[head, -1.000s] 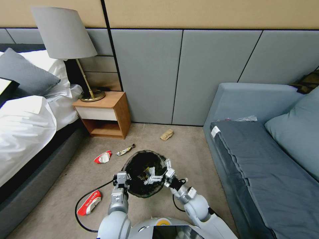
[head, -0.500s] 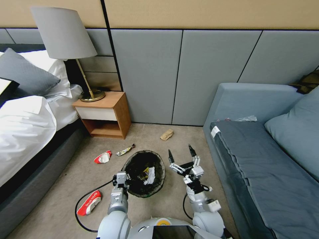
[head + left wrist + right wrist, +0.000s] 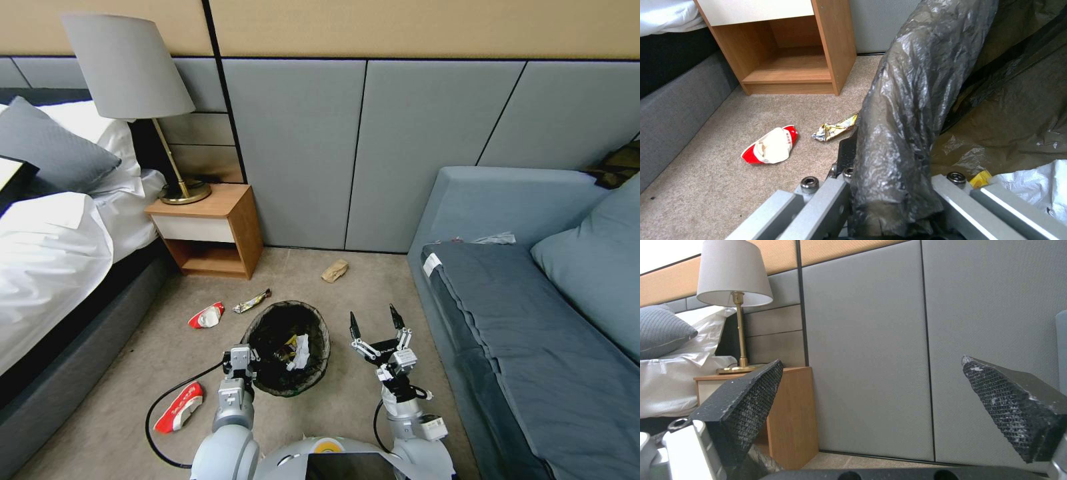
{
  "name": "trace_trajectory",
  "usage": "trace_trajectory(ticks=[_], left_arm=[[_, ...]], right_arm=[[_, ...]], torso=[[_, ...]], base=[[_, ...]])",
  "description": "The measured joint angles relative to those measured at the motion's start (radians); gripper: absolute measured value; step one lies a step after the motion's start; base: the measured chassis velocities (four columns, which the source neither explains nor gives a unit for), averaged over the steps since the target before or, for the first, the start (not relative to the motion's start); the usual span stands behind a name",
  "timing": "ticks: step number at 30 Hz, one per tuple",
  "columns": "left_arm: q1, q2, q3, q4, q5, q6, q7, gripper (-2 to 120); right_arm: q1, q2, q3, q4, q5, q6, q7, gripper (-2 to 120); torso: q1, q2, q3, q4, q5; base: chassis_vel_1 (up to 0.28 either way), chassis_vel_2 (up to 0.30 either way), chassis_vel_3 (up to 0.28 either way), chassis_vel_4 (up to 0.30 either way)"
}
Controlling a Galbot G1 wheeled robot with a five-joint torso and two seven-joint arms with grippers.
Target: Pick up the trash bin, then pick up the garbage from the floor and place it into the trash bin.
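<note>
Carpet-like beige floor (image 3: 373,293) runs between a bed with white linen (image 3: 47,247) on the robot's left and a blue-grey fabric sofa (image 3: 533,333) on its right, with a wooden nightstand (image 3: 213,230) and a grey-shaded brass lamp (image 3: 130,73) against the padded wall.

The round trash bin lined with a crinkled black bag (image 3: 288,347) stands upright with its mouth facing up, just ahead of the robot and near the middle of the floor; a crumpled white tissue (image 3: 301,350) and a yellow scrap lie inside it. The left gripper (image 3: 240,360) is clamped on the bin's near-left rim (the left wrist view shows the bag-covered rim (image 3: 902,110) running up between its metal fingers).

The right gripper (image 3: 379,327) hangs just to the right of the bin, apart from it, its two dark fingers spread wide and pointing toward the wall, with nothing between them.

Loose garbage lies around:
- a red-and-white wrapper (image 3: 179,407) beside the left arm, long axis slanting toward the bin
- a second red-and-white wrapper (image 3: 207,315) between bin and nightstand
- a thin foil wrapper (image 3: 252,301) just beyond it, pointing diagonally
- a brown crumpled paper (image 3: 335,270) near the wall
</note>
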Motion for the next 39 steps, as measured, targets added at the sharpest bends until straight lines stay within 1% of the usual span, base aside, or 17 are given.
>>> trace_trajectory(ticks=[9, 15, 18, 19, 24, 27, 29, 30, 33, 34, 35, 37, 39], left_arm=[[0.003, -0.002, -0.001, -0.001, 0.000, -0.002, 0.000, 0], [0.003, -0.002, -0.003, -0.001, 0.000, -0.002, -0.001, 0], [0.003, -0.002, -0.004, -0.002, -0.003, -0.002, -0.002, 0], [0.004, -0.002, -0.004, -0.003, -0.003, -0.003, -0.002, 0], [0.009, -0.003, -0.005, -0.005, -0.003, -0.004, -0.003, 0], [0.012, -0.003, -0.007, -0.007, -0.003, -0.006, -0.003, 0], [0.015, -0.004, -0.008, -0.008, -0.003, -0.008, -0.003, 0], [0.016, -0.004, -0.008, -0.008, -0.002, -0.009, -0.003, 0], [0.018, -0.006, -0.007, -0.008, 0.001, -0.009, -0.003, 0], [0.017, -0.006, -0.007, -0.008, 0.002, -0.010, -0.003, 0], [0.017, -0.006, -0.007, -0.008, 0.002, -0.010, -0.003, 0], [0.015, -0.007, -0.005, -0.009, 0.003, -0.010, -0.003, 0], [0.013, -0.007, -0.004, -0.009, 0.004, -0.010, -0.003, 0]], right_arm=[[0.014, 0.001, 0.013, -0.018, 0.001, 0.009, -0.008, 100], [0.022, -0.002, 0.018, -0.020, 0.004, 0.007, -0.015, 100], [0.025, -0.003, 0.018, -0.020, 0.008, 0.001, -0.017, 100], [0.027, -0.003, 0.018, -0.020, 0.009, -0.001, -0.017, 100], [0.033, -0.002, 0.010, -0.021, 0.009, -0.006, -0.019, 100], [0.036, -0.002, 0.006, -0.022, 0.009, -0.009, -0.020, 100], [0.039, -0.002, 0.004, -0.022, 0.009, -0.012, -0.020, 100], [0.042, -0.002, 0.003, -0.023, 0.009, -0.013, -0.020, 100], [0.045, -0.002, 0.002, -0.024, 0.010, -0.014, -0.020, 100], [0.045, -0.002, 0.002, -0.024, 0.010, -0.014, -0.020, 100], [0.045, -0.002, 0.002, -0.024, 0.010, -0.014, -0.020, 100], [0.045, -0.003, 0.003, -0.026, 0.010, -0.014, -0.020, 100], [0.045, -0.002, 0.003, -0.028, 0.010, -0.013, -0.020, 100]], torso=[[0.000, 0.000, 0.000, 0.0000, 0.0000], [0.000, 0.000, 0.000, 0.0001, 0.0000], [0.000, 0.000, 0.000, -0.0002, -0.0004], [0.000, 0.000, 0.000, -0.0001, 0.0001], [0.000, 0.000, 0.000, 0.0002, 0.0001], [0.000, 0.000, 0.000, -0.0002, -0.0004], [0.000, 0.000, 0.000, 0.0001, 0.0005], [0.000, 0.000, 0.000, -0.0001, -0.0001], [0.000, 0.000, 0.000, 0.0003, 0.0003], [0.000, 0.000, 0.000, 0.0000, -0.0005], [0.000, 0.000, 0.000, 0.0000, -0.0005], [0.000, 0.000, 0.000, -0.0001, 0.0004], [0.000, 0.000, 0.000, -0.0001, 0.0001]], base=[[-0.003, 0.008, 0.005, -0.004], [-0.115, 0.124, 0.129, -0.107], [-0.205, 0.204, 0.229, -0.215], [-0.250, 0.226, 0.235, -0.231], [-0.245, 0.232, 0.233, -0.229], [-0.249, 0.249, 0.252, -0.263], [-0.261, 0.268, 0.233, -0.264], [-0.240, 0.225, 0.242, -0.236], [-0.234, 0.241, 0.241, -0.235], [-0.252, 0.235, 0.245, -0.232], [-0.252, 0.235, 0.245, -0.232], [-0.251, 0.225, 0.237, -0.237], [-0.251, 0.223, 0.241, -0.236]])
